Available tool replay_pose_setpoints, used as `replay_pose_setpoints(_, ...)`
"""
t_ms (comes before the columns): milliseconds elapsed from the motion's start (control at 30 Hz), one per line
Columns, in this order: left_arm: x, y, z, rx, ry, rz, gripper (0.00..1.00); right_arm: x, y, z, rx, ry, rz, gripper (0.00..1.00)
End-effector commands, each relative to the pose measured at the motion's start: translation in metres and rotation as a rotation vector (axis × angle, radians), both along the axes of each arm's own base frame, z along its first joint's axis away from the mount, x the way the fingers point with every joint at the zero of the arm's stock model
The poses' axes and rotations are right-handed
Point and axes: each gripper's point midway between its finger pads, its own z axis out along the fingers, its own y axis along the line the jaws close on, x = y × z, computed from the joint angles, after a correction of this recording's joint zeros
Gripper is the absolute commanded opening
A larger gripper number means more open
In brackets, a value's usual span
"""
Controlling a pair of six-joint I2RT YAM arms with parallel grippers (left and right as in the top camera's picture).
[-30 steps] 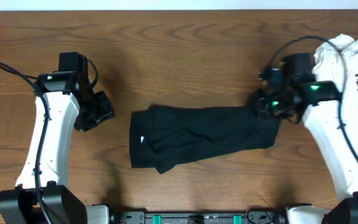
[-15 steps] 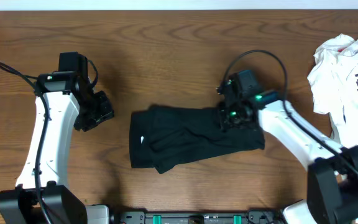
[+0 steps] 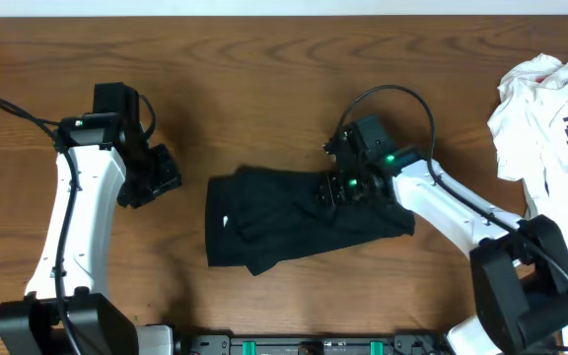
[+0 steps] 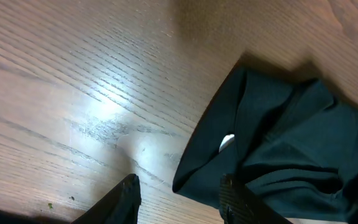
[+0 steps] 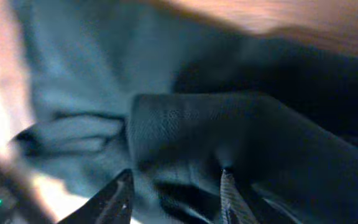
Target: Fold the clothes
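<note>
Black shirt point(image 3: 284, 222), middle of tabletop point(image 3: 264, 79): right end lately drawn leftward, doubled over. Right gripper point(image 3: 333, 191): jaws newly apart above fold, cloth let go. Left gripper point(image 3: 163, 179): jaws apart, empty. Fold apparently laid.

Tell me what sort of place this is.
Probably a robotics lab bench for laundry-folding trials: a wooden table, a left arm and right arm at its edge, a black shirt, a white garment.
</note>
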Motion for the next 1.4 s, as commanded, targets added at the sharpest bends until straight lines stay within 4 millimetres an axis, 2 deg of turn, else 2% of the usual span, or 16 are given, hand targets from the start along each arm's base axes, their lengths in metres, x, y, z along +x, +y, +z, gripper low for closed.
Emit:
replay_pose_setpoints(0, 0.0, 0.002, 0.003, 0.007, -0.009, -0.005, 0.44, -0.008, 0.023, 0.043, 0.273, -0.037, 0.196, 0.47)
replay_pose_setpoints(267, 0.0, 0.002, 0.002, 0.007, -0.007, -0.005, 0.44, 0.014, -0.031, 0.061, 0.23, -0.077, 0.051, 0.45)
replay_pose_setpoints(433, 0.0, 0.002, 0.002, 0.007, -0.009, -0.005, 0.44, 0.013, -0.066, 0.041, 0.037, -0.05, -0.028, 0.39)
replay_pose_setpoints(467, 0.0, 0.002, 0.002, 0.007, -0.009, -0.005, 0.44, 0.011, -0.072, 0.035, -0.007, -0.038, -0.035, 0.35)
replay_pose_setpoints(600, 0.0, 0.002, 0.002, 0.006, -0.009, -0.005, 0.44, -0.003, -0.084, 0.018, -0.114, -0.002, -0.032, 0.22)
replay_pose_setpoints(667, 0.0, 0.002, 0.002, 0.007, -0.009, -0.005, 0.44, -0.01, -0.086, 0.007, -0.155, 0.006, -0.027, 0.2)
replay_pose_setpoints(900, 0.0, 0.002, 0.002, 0.007, -0.009, -0.005, 0.44, -0.037, -0.074, -0.022, -0.159, 0.05, -0.013, 0.17)
replay_pose_setpoints(1033, 0.0, 0.002, 0.002, 0.007, -0.009, -0.005, 0.44, -0.058, -0.056, -0.027, -0.102, 0.093, 0.04, 0.17)
replay_pose_setpoints(1133, 0.0, 0.002, 0.002, 0.007, -0.009, -0.005, 0.44, -0.069, -0.039, -0.02, -0.028, 0.123, 0.086, 0.16)
replay_pose_setpoints(1200, 0.0, 0.002, 0.002, 0.007, -0.009, -0.005, 0.44, -0.07, -0.029, -0.011, 0.033, 0.131, 0.102, 0.15)
replay_pose_setpoints(1267, 0.0, 0.002, 0.002, 0.006, -0.009, -0.005, 0.44, -0.065, -0.022, -0.001, 0.078, 0.117, 0.115, 0.14)
replay_pose_setpoints(1367, 0.0, 0.002, 0.002, 0.007, -0.009, -0.005, 0.44, -0.046, -0.014, 0.021, 0.117, 0.05, 0.121, 0.14)
